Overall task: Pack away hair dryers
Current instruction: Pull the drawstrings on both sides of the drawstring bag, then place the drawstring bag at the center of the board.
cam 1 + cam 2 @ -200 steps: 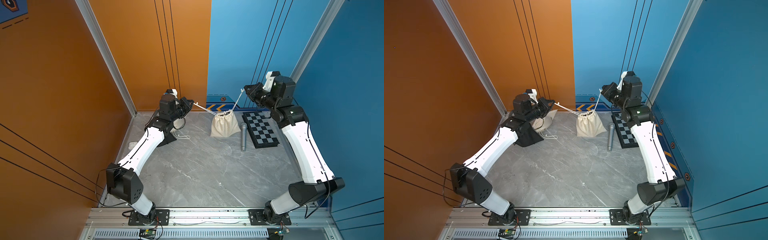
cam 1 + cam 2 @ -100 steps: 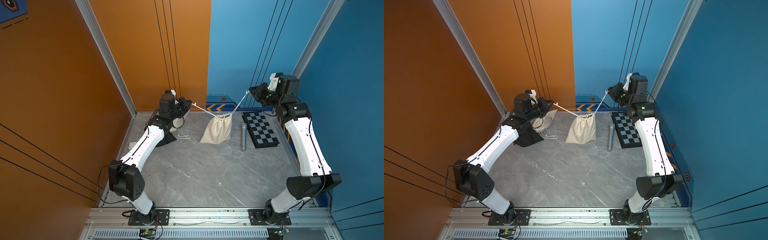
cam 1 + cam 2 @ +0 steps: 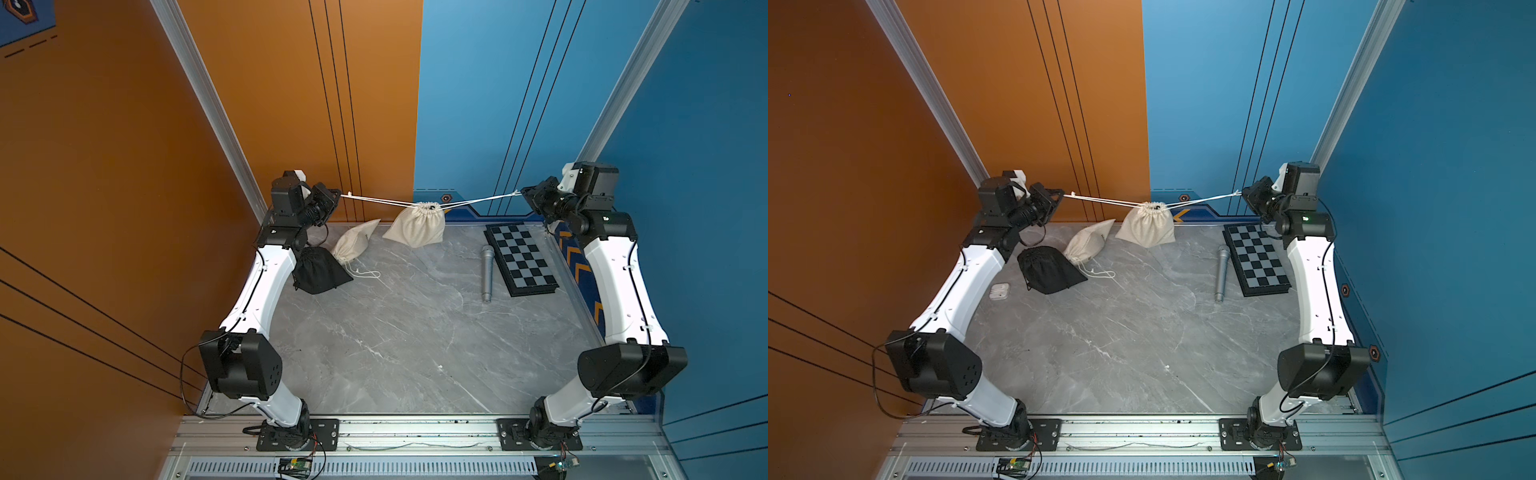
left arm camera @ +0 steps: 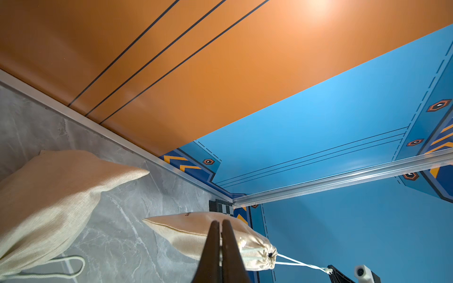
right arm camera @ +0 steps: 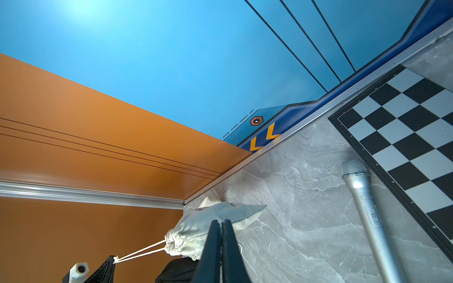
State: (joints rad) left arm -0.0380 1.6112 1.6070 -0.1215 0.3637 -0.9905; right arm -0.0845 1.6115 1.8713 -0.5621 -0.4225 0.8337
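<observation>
starting at the near edge, a silver aluminium base rail (image 3: 415, 428) carries both arm mounts, and the grey marble-pattern tabletop (image 3: 395, 332) extends away from it. further in, on the left arm's side, a small white rounded plastic case (image 3: 999, 291) lies near a black cloth drawstring bag (image 3: 318, 272). just beyond it a cream cloth drawstring bag (image 3: 353, 243) lies on its side, its loose cord trailing on the tabletop. on the right arm's side, a slim grey metal microphone (image 3: 487, 270) lies just beside a black-and-white chequered board (image 3: 521, 257), not touching it. at the far edge, a second cream cloth drawstring bag (image 3: 415, 226) hangs tilted between the arms, mouth gathered shut, on taut white drawstring cords (image 3: 376, 200). whether its lower corner touches the tabletop cannot be told. the left gripper (image 3: 336, 194) is clamped on the cord end at one side, the right gripper (image 3: 523, 193) on the cord end at the other. the wrist views show the left fingers (image 4: 212, 242) and right fingers (image 5: 211, 242) pressed together. the hair dryers are not exposed: cloth hides the contents of all three bags.
</observation>
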